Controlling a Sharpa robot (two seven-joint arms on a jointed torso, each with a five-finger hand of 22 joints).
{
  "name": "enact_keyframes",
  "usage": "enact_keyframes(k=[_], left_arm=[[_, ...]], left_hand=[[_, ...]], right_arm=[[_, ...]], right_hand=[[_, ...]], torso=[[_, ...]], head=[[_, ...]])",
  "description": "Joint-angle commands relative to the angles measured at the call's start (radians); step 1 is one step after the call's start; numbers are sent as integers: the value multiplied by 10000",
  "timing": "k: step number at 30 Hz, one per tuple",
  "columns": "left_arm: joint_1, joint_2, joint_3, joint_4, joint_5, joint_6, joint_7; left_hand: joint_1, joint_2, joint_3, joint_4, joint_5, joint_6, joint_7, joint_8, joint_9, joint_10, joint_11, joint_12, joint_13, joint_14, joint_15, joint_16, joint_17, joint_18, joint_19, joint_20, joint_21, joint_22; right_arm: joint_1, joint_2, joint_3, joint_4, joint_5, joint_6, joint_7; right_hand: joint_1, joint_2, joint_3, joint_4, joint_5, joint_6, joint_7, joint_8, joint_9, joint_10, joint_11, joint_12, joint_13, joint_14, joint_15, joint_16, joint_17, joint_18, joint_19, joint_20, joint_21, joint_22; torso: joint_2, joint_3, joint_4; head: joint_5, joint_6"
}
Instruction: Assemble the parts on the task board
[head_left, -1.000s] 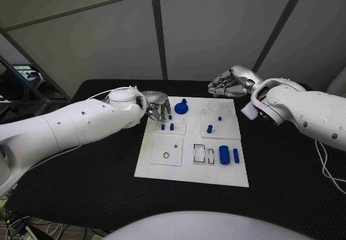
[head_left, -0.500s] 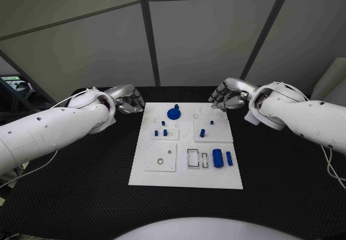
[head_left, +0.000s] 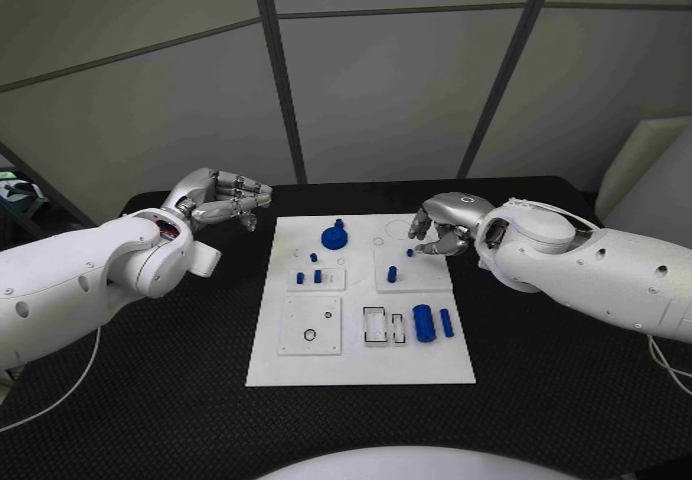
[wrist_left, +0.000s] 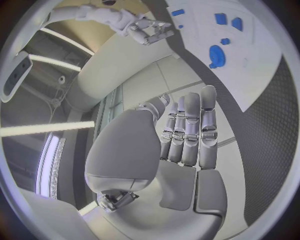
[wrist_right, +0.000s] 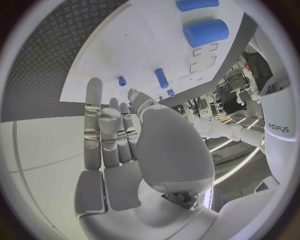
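Observation:
The white task board lies in the middle of the black table. On it are a round blue knob piece, several small blue pegs, a thick blue cylinder and a thin blue bar. My left hand is raised off the board's far left side, fingers stretched out and holding nothing. My right hand hovers over the board's far right corner, near a small peg; its fingers are extended and empty. The right wrist view has the cylinder and a peg beyond the fingers.
The board carries raised white square plates and outlined rectangular slots. Black table mat surrounds it on all sides. Grey wall panels rise behind the table's far edge.
The camera has shifted. My left hand left the pegs at the board's left edge and rose off to the left. My right hand came in from beyond the far edge to over the far right corner.

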Motion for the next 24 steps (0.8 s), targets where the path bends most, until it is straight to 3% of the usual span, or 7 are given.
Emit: enact_keyframes(k=[1,9,15,24], left_arm=[[-34,-162,9,416,2702,295,1373],[-121,-509,8,1109,2950,285,1553],[-143,-653,8,1260,2980,304,1562],[-150,-700,7,1370,2988,332,1520]], left_hand=[[-8,54,-83,-26,-21,-49,-11,59,-9,-72,21,67,19,-62,-8,-61,-28,-177,-69,18,-89,-47],[40,73,-115,-62,-18,-59,31,73,-13,-106,43,102,26,-67,4,-73,-49,-177,-55,25,-133,-96],[71,90,-133,-86,-15,-78,57,76,-18,-137,61,121,28,-71,15,-79,-63,-178,-43,32,-162,-129],[107,111,-140,-112,-12,-79,67,87,-20,-147,66,145,32,-76,21,-84,-75,-178,-34,36,-184,-154]], right_arm=[[-32,88,8,-6,-1137,-74,-495],[-173,277,-4,-63,-1303,103,-553],[-222,408,-7,-224,-1378,149,-599],[-264,602,-24,-483,-1402,380,-582]], right_hand=[[-44,-116,137,7,-42,-92,16,-25,-4,-118,1,4,0,519,66,734,656,-84,-83,14,710,697],[-73,-198,447,-42,32,-168,52,-29,-3,-236,54,-3,-6,499,110,2027,1850,-222,-136,95,2292,2346],[-38,-195,625,-107,152,-181,93,-28,-2,-339,92,-11,-21,482,140,2345,2117,-258,-180,128,2751,2818],[-8,-177,806,-172,180,-154,108,-18,4,-333,106,-1,-22,471,149,2539,2274,-277,-226,147,3040,3106]], torso=[[8,-5,18],[24,-5,13],[31,5,35],[28,3,-3]], head=[[-40,18],[-48,-9],[-55,-17],[-41,-79]])
